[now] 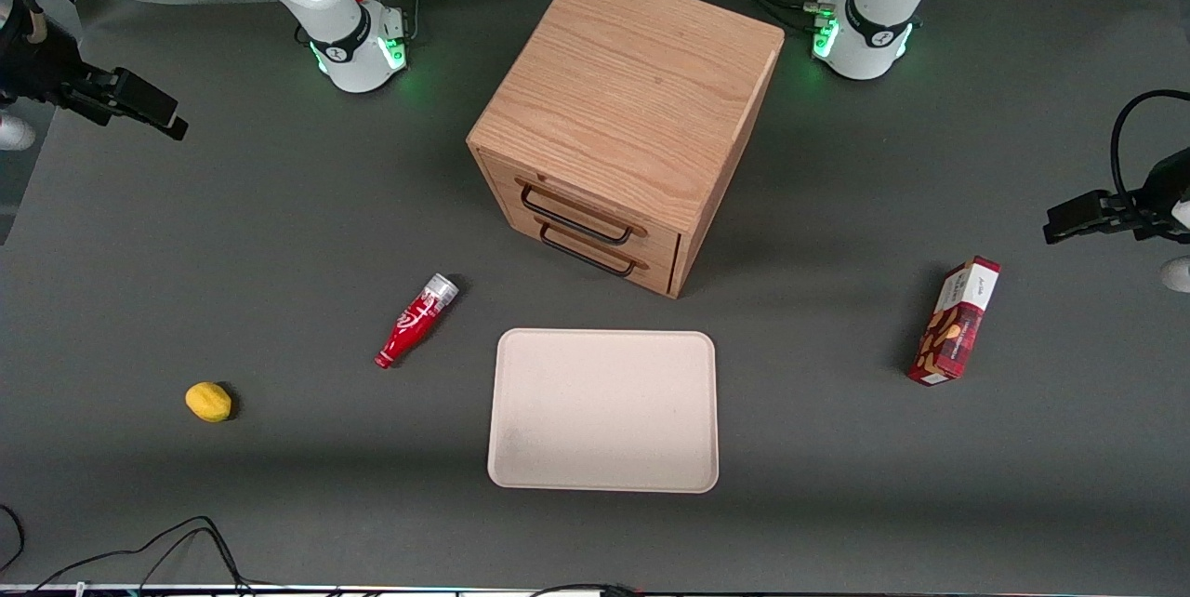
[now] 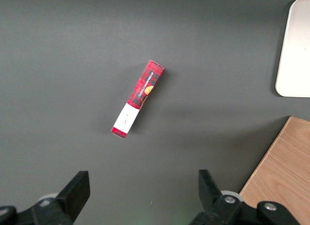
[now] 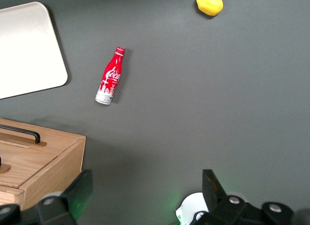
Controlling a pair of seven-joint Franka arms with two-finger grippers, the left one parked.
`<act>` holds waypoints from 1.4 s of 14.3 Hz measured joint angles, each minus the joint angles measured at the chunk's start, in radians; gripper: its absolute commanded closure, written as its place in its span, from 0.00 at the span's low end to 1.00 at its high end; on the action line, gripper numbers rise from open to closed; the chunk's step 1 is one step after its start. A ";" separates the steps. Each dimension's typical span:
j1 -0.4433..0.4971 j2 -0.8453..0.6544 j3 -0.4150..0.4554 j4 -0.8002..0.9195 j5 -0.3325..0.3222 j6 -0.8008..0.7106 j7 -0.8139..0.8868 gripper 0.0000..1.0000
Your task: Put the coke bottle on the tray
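The coke bottle [image 1: 416, 320] lies on its side on the dark table, beside the tray on the working arm's side, with its red cap nearer the front camera than its silvery base. It also shows in the right wrist view [image 3: 110, 76]. The beige tray [image 1: 604, 411] lies flat in front of the wooden cabinet's drawers, and a corner of it shows in the right wrist view [image 3: 26, 46]. My right gripper [image 1: 153, 109] hangs high at the working arm's end of the table, well apart from the bottle. In the right wrist view the gripper [image 3: 145, 186] is open and empty.
A wooden two-drawer cabinet [image 1: 623, 113] stands mid-table, farther from the front camera than the tray. A yellow lemon [image 1: 208, 401] lies toward the working arm's end. A red snack box [image 1: 956, 321] lies toward the parked arm's end.
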 measured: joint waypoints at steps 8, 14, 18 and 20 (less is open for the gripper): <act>-0.001 0.006 0.006 -0.005 0.004 -0.010 -0.005 0.00; 0.000 0.042 0.042 -0.007 0.043 0.028 0.035 0.00; 0.001 0.141 0.125 -0.036 0.056 0.145 0.235 0.00; 0.005 0.212 0.164 -0.081 0.057 0.245 0.346 0.00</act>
